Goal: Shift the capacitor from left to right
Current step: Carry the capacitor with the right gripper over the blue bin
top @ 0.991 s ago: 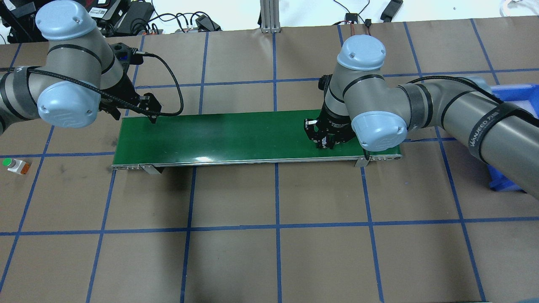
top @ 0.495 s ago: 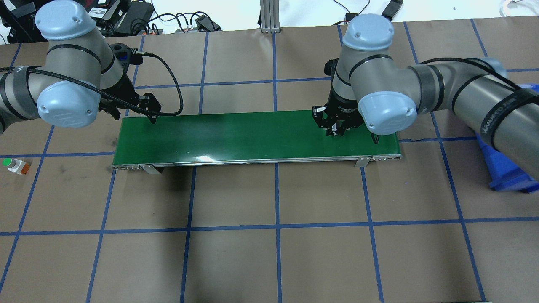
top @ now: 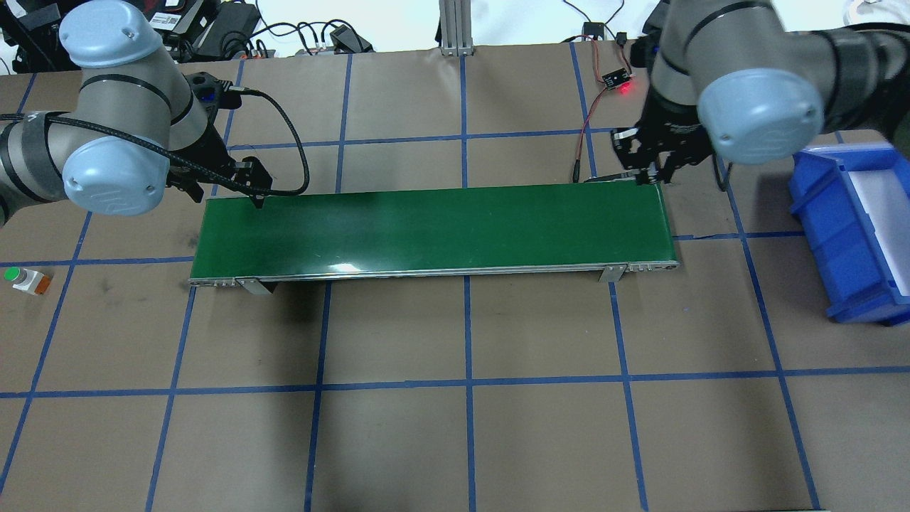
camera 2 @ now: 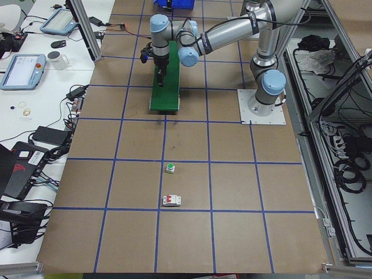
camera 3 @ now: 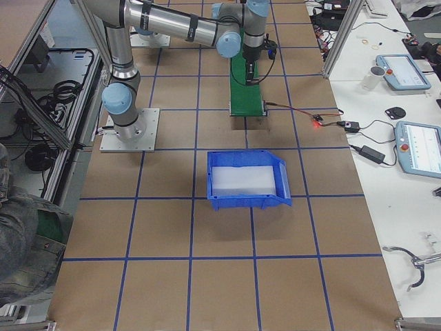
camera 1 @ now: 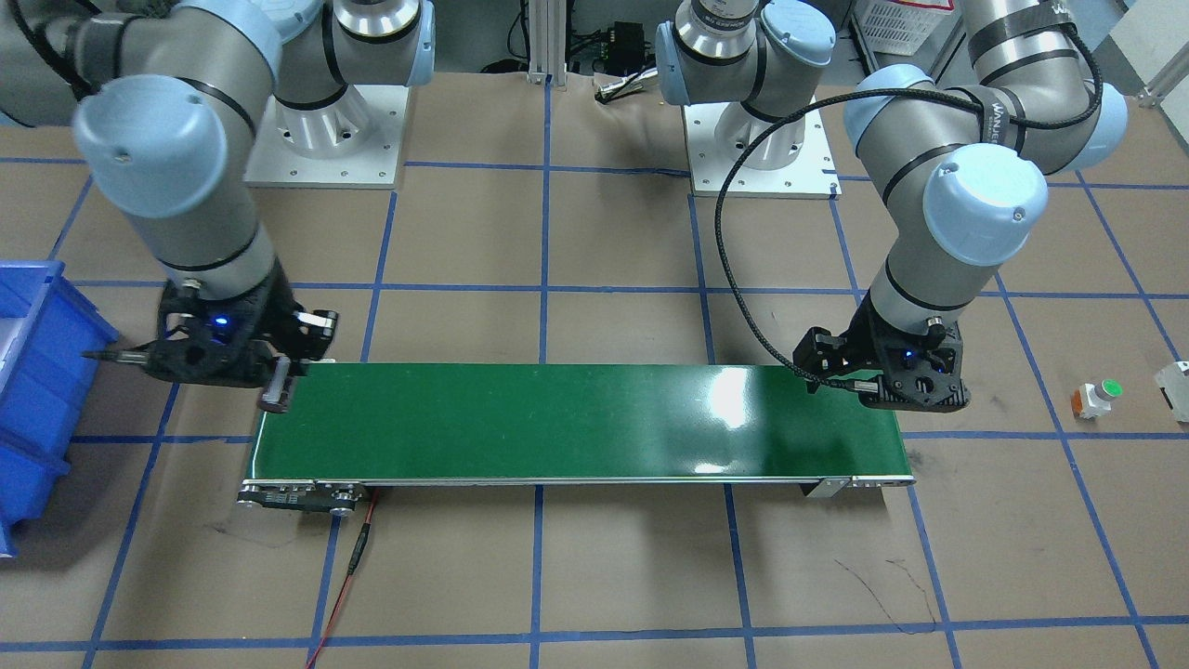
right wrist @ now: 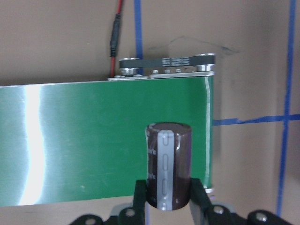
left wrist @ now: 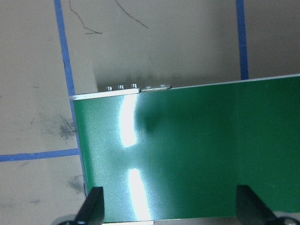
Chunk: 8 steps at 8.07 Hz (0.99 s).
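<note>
The right pincer grips the capacitor by one end, beside the conveyor belt's end. I'd carry it steadily to the blue bin and release low. The left pincer gapes wide.

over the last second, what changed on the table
The right claw, shut on the capacitor, moved right and away from the robot, from over the belt to its far right corner. The left claw stayed open at the belt's left end; the button did not move.
</note>
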Each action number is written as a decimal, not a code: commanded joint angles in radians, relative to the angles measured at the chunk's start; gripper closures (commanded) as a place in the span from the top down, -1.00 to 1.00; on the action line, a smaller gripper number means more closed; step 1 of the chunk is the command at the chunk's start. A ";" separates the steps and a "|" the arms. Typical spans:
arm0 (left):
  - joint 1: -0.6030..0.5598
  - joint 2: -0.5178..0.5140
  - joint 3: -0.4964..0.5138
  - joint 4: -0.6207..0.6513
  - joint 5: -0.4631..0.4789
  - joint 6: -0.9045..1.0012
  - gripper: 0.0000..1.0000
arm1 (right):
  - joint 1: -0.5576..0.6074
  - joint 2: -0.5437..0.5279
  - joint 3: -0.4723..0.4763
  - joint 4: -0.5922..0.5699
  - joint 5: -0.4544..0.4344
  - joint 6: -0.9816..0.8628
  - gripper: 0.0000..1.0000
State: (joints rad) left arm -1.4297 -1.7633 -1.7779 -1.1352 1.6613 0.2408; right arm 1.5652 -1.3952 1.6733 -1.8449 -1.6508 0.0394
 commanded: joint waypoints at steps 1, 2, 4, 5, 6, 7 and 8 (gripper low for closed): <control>0.000 -0.001 0.000 0.000 0.000 -0.001 1.00 | -0.239 -0.059 -0.004 0.049 -0.114 -0.272 -1.00; 0.000 -0.001 0.000 0.002 0.000 -0.001 1.00 | -0.308 -0.061 -0.007 0.032 -0.131 -0.379 -1.00; 0.000 -0.004 0.000 0.000 0.002 -0.001 1.00 | -0.437 -0.058 -0.006 0.020 -0.130 -0.537 -1.00; 0.000 -0.002 0.000 0.002 0.002 0.000 1.00 | -0.497 -0.059 -0.004 0.019 -0.127 -0.609 -1.00; 0.000 -0.002 0.000 0.000 0.002 0.000 1.00 | -0.560 -0.056 -0.003 0.018 -0.122 -0.678 -1.00; -0.001 -0.002 0.000 0.002 0.002 0.000 1.00 | -0.621 -0.047 -0.001 0.018 -0.112 -0.737 -1.00; -0.002 -0.002 0.000 0.000 0.003 0.000 1.00 | -0.660 -0.019 0.000 0.018 -0.101 -0.753 -1.00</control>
State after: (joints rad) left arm -1.4304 -1.7658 -1.7779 -1.1343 1.6629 0.2407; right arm 0.9982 -1.4461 1.6708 -1.8262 -1.7690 -0.6400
